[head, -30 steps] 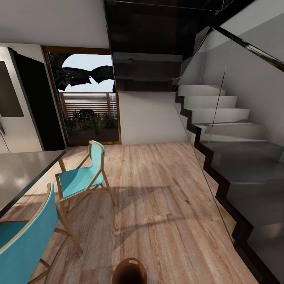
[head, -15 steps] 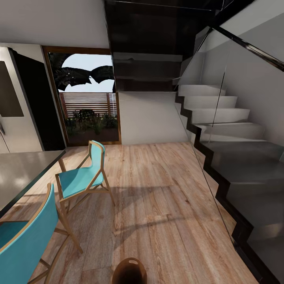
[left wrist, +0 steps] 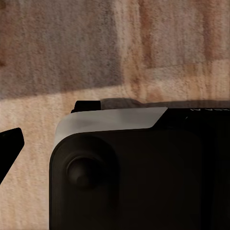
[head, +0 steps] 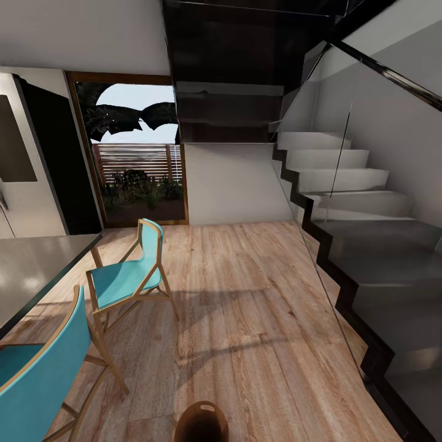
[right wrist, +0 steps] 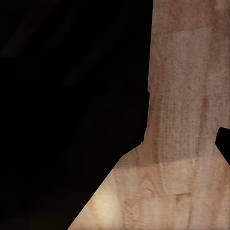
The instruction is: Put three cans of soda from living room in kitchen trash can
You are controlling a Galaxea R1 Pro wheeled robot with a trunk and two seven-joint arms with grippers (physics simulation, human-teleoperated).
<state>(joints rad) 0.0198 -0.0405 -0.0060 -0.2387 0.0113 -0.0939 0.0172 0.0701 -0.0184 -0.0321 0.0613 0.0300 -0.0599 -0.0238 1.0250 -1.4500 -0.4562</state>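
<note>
Head view, interior scene. A light wood floor (head: 245,307) runs from the lower edge of the frame to a wood-framed glass door (head: 138,153) at upper left of centre, through which foliage and a slatted fence show. A staircase (head: 356,227) with pale treads above and dark treads below climbs along the right side behind a glass balustrade. Two turquoise chairs with wooden frames stand at the lower left: the nearer chair (head: 37,368) at the frame's left edge, the farther chair (head: 132,276) beyond it. Both adjoin a grey table (head: 31,270) at the left edge. A steel fridge (head: 18,159) occupies the upper left.

The tash can (head: 201,422), brown with a slot handle near its rim, is cut off by the bottom edge of the frame, centre, standing on the floor.

Left wrist view: a dark rounded robot part (left wrist: 134,177) with a pale grey band lies over wood planks; a dark tip enters at the left edge. Right wrist view: a black mass covers the left half, with floor boards beside it. Whether either pincer is released or clenched cannot be told.
</note>
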